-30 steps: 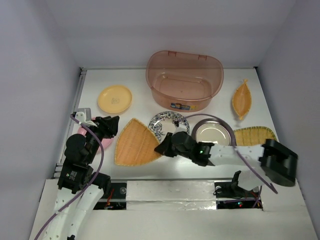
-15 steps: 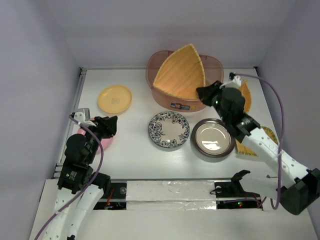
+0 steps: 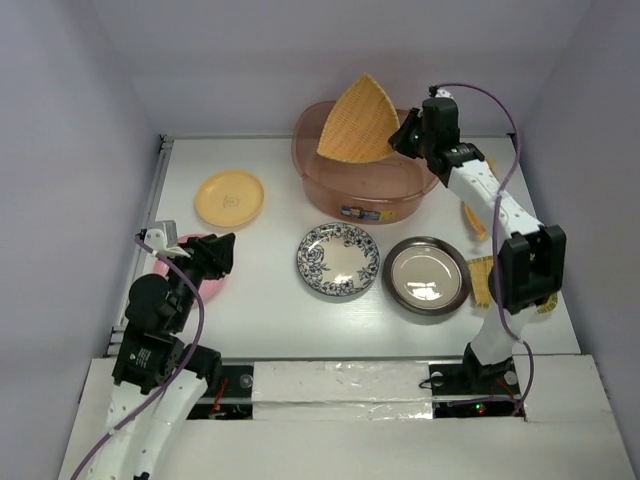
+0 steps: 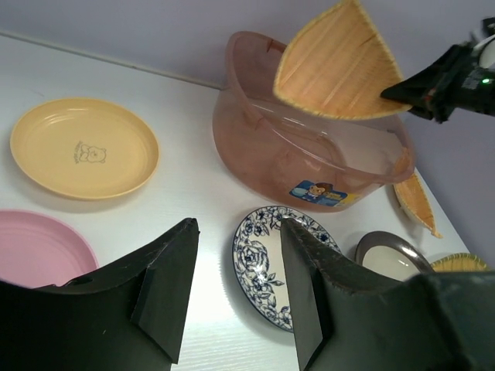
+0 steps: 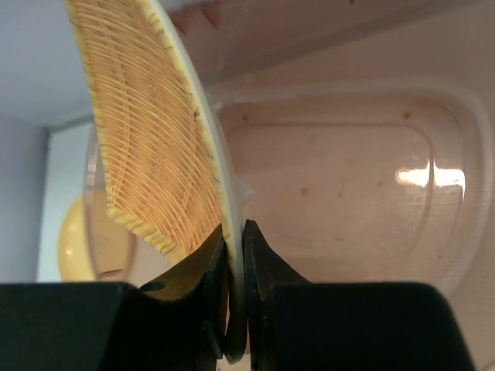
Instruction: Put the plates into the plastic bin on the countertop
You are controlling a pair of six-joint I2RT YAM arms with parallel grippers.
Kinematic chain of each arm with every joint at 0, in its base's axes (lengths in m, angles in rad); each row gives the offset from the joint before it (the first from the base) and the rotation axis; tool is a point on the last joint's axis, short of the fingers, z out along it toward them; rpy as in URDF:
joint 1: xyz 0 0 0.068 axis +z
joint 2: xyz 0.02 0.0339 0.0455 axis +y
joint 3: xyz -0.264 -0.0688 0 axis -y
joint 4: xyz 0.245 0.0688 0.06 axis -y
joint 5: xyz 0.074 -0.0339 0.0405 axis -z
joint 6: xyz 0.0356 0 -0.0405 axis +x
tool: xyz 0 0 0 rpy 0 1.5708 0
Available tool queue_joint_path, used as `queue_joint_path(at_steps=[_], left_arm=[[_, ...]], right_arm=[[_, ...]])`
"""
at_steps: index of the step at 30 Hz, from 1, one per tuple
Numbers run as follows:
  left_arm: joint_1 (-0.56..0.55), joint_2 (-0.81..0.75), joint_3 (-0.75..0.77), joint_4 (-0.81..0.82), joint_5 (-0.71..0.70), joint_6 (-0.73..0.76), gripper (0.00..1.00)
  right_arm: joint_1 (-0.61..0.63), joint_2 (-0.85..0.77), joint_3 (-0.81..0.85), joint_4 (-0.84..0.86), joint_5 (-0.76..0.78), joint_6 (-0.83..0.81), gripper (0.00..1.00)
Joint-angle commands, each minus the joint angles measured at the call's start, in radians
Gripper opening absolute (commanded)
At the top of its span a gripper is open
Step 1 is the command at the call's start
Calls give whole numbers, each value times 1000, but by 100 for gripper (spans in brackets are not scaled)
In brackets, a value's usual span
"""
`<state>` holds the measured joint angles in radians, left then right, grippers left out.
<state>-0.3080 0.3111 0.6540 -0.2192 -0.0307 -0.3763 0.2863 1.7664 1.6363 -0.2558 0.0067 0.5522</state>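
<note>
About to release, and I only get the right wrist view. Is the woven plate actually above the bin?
Observer: Yes. From the top, the right hand holds the orange woven triangle steeply tilted over the opening of the plastic bin.
Operator: Where's the left hand?
Observer: The left hand is near left, open, by the pink plate, well clear of the bin.
Operator: What's left on the countertop?
Observer: The countertop has six plates: pink, yellow-orange round, blue-white floral, metal, orange leaf-shaped, yellow woven rectangle.

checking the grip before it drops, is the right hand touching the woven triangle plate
Touching. The right wrist view shows the right hand clamped on the rim of the woven triangle plate, one finger on each face.
</note>
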Motion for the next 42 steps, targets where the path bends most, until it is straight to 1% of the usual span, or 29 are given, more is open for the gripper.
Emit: queue_joint_path(at_steps=[1, 4, 11, 14, 21, 23, 24, 25, 27, 28, 29, 30, 31, 33, 35, 38, 40, 41, 42], left_arm=[[-8, -12, 19, 34, 0, -3, 44], [-17, -15, 18, 34, -1, -3, 44], [-17, -17, 19, 34, -3, -3, 44], [-17, -18, 19, 34, -5, -3, 44], [-17, -18, 19, 32, -6, -4, 45], [-17, -18, 19, 30, -8, -4, 45], [-17, -17, 21, 30, -11, -4, 45], [-17, -17, 21, 29, -11, -4, 45], [-17, -17, 22, 27, -14, -4, 45], [-17, -17, 22, 26, -14, -6, 45], [-17, -17, 22, 27, -17, -6, 45], [-17, -17, 24, 27, -15, -6, 45], [-17, -17, 22, 26, -15, -6, 45], [-17, -15, 22, 27, -15, -6, 45], [-17, -14, 24, 26, -17, -6, 45], [-17, -10, 24, 26, -20, -6, 45], [-17, -10, 25, 24, -24, -6, 45], [-17, -12, 26, 24, -25, -6, 45], [-17, -12, 24, 24, -28, -6, 44]], right_arm=[[-9, 54, 115, -36, -74, -31, 0], [-9, 119, 158, -72, -106, -40, 0], [-9, 194, 143, -74, -117, -44, 0], [-9, 241, 172, -111, -99, -54, 3], [-9, 317, 200, -152, -65, -70, 20], [-9, 329, 197, -157, -54, -75, 21], [-9, 329, 192, -155, -45, -75, 24], [-9, 327, 188, -152, -40, -75, 33], [-9, 317, 175, -149, -25, -75, 44], [-9, 308, 172, -149, -16, -75, 53], [-9, 286, 166, -137, -11, -75, 59], [-9, 275, 154, -132, 22, -75, 70], [-9, 265, 151, -129, 30, -75, 74], [-9, 234, 151, -135, 50, -83, 78], [-9, 200, 132, -108, 56, -83, 79], [-9, 102, 74, -48, 55, -75, 80], [-9, 9, 15, -7, 27, -71, 78], [8, -23, -9, 34, 19, -67, 72], [42, -54, -30, 52, 4, -66, 62]])
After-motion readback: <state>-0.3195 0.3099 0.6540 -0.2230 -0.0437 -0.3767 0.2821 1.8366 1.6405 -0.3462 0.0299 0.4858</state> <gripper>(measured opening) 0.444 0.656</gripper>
